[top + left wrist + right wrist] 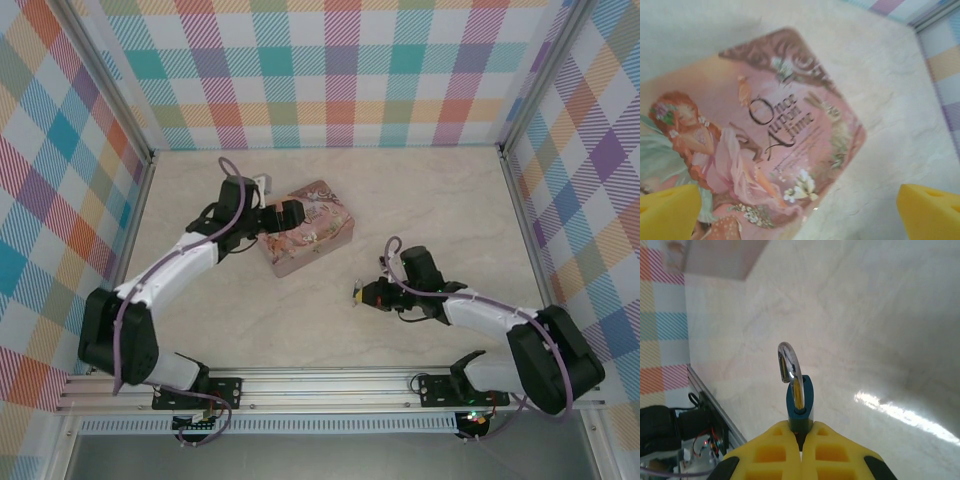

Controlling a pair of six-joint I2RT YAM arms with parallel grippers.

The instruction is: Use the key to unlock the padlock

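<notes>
The small blue-bodied padlock, silvery shackle pointing away, is clamped between the closed yellow fingers of the right tool. The left tool hovers wide open over the pink illustrated tin.

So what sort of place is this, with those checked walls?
Probably a robot test booth: a left arm and right arm bolted to a metal rail, a marble-look tabletop, and plaid panels boxing it in.

1 overhead, 2 close wrist views; tin shared.
</notes>
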